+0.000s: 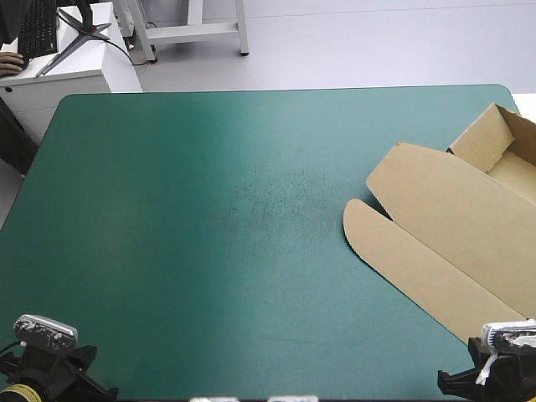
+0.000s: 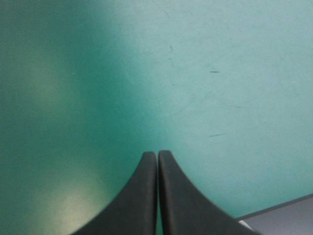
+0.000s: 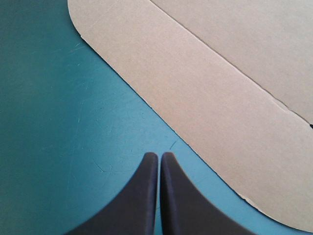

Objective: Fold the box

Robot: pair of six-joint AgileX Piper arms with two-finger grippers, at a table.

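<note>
The brown box (image 1: 456, 222) lies at the table's right side, its lid and long rounded flap spread flat toward the middle, with raised walls at the far right corner. My right gripper (image 3: 159, 155) is shut with nothing in it, low over the teal-green cover, and the box's rounded flap (image 3: 205, 98) lies just ahead of its tips without touching them. In the high view the right arm sits at the near right corner. My left gripper (image 2: 157, 154) is shut and empty over bare cover near the table's near left corner.
The teal-green table (image 1: 209, 218) stretches wide to the left of the box. A grey strip, the table's edge (image 2: 283, 218), shows beside the left gripper. A white desk with a keyboard stands beyond the far left corner.
</note>
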